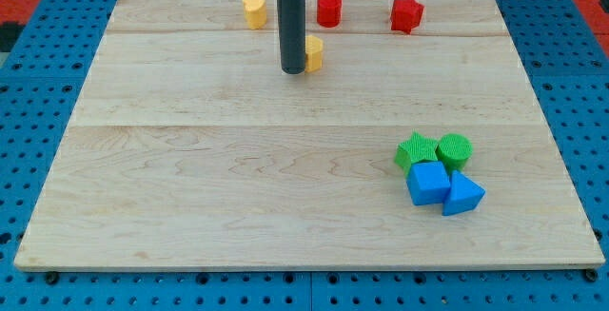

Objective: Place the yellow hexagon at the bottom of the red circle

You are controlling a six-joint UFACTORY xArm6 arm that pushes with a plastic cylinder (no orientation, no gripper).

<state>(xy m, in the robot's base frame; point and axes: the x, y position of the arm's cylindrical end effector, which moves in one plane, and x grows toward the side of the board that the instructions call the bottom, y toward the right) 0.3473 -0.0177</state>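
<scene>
The yellow hexagon [314, 52] lies near the view's top, partly hidden behind my rod. My tip [293, 69] rests on the board and touches the hexagon's left side. The red circle [329, 9] stands just above and slightly to the right of the hexagon, a small gap apart from it.
A second yellow block [253, 11] sits at the top, left of the rod. A red star [406, 13] sits at the top right. A green star [416, 149], green circle [454, 148], blue cube [428, 183] and blue triangle [461, 195] cluster at the lower right. The wooden board [190, 187] lies on blue pegboard.
</scene>
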